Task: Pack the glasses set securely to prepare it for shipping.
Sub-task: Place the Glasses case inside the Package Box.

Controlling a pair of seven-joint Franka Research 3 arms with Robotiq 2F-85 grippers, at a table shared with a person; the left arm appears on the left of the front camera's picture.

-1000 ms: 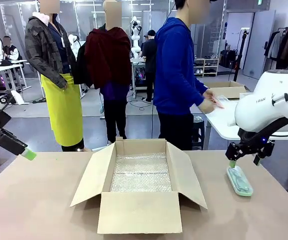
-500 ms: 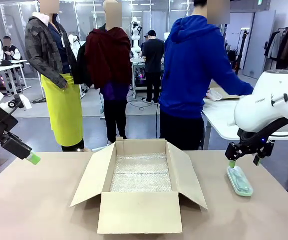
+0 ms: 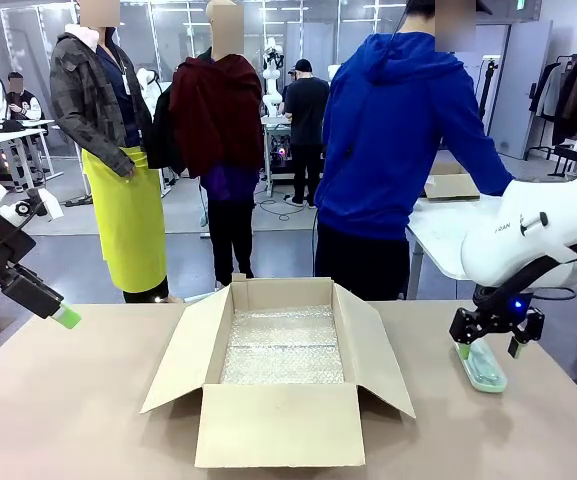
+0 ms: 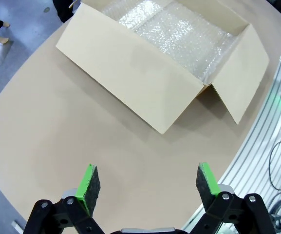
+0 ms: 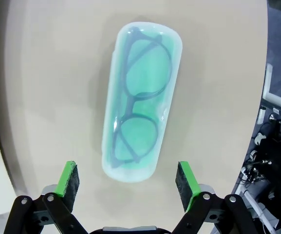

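our right jaws hang released over the mint-green glasses case (image 5: 141, 102), which lies flat on the worktop (image 3: 88, 400) to the right of the open cardboard box (image 3: 278, 428). the pads flank only its near end, neither touching. we judge it best to shift toward the case's middle, square the wrist to its slight slant, descend, then close gently across the narrow width, as the smooth shell may slip. our left jaws hang released, well apart from the box.
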